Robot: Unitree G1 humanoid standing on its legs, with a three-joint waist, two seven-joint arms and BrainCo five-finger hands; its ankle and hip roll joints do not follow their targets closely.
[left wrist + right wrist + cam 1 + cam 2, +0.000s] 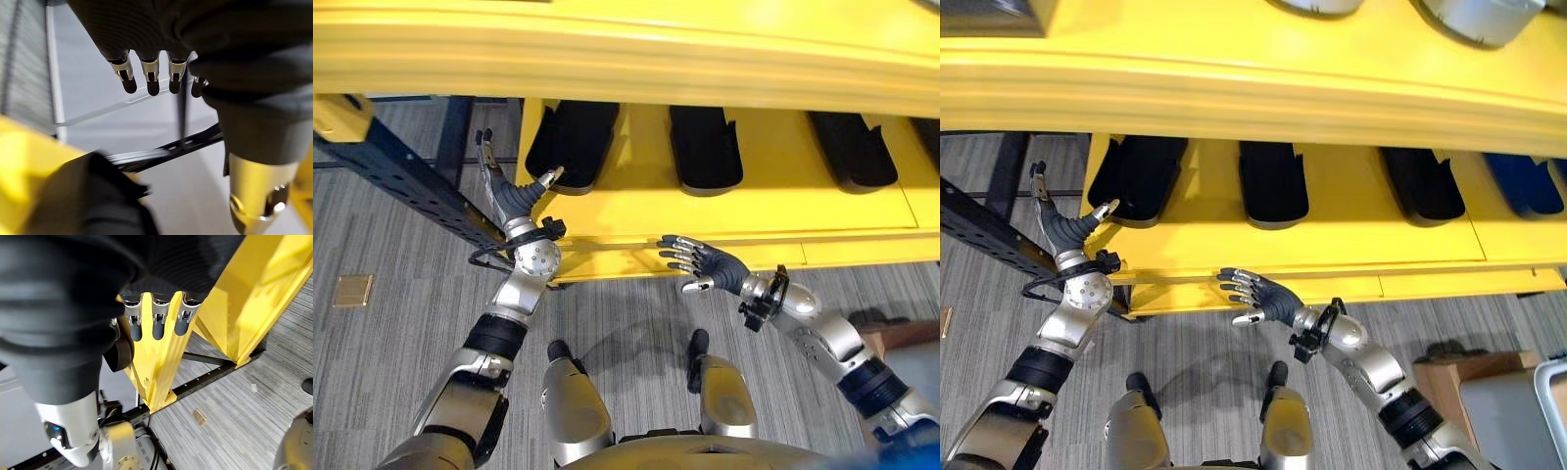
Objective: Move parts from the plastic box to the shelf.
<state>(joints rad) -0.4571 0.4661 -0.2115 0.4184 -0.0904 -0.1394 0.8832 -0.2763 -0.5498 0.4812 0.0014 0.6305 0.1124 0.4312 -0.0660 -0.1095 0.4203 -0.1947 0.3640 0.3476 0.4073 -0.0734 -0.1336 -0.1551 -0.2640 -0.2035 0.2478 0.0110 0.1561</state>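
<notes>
The yellow shelf (pixel 636 211) takes up the upper half of the head views, its lower tier running from nine o'clock to three o'clock. On that tier lie black parts: one at eleven o'clock (pixel 573 142), one at twelve (pixel 705 147) and one at two (pixel 852 147). In the right eye view a blue part (pixel 1523 181) lies further toward three o'clock on the same tier, and a cardboard box (pixel 1449 377) stands on the grey carpet at five o'clock.

The left hand (pixel 514 196) is raised at ten o'clock, just beside the shelf's left end, fingers straight and spread, thumb tip near the leftmost black part; it holds nothing. The right hand (pixel 710 262) hovers near the middle of the head views against the shelf's front edge, fingers straight and flat, also empty.

A grey plastic box can be made out beside the cardboard box, so the next part probably has to be fetched from there. To do this step well, the robot would likely draw both hands clear of the shelf edge first, keeping the left thumb from nudging the placed part, then turn toward the box before closing on anything.
</notes>
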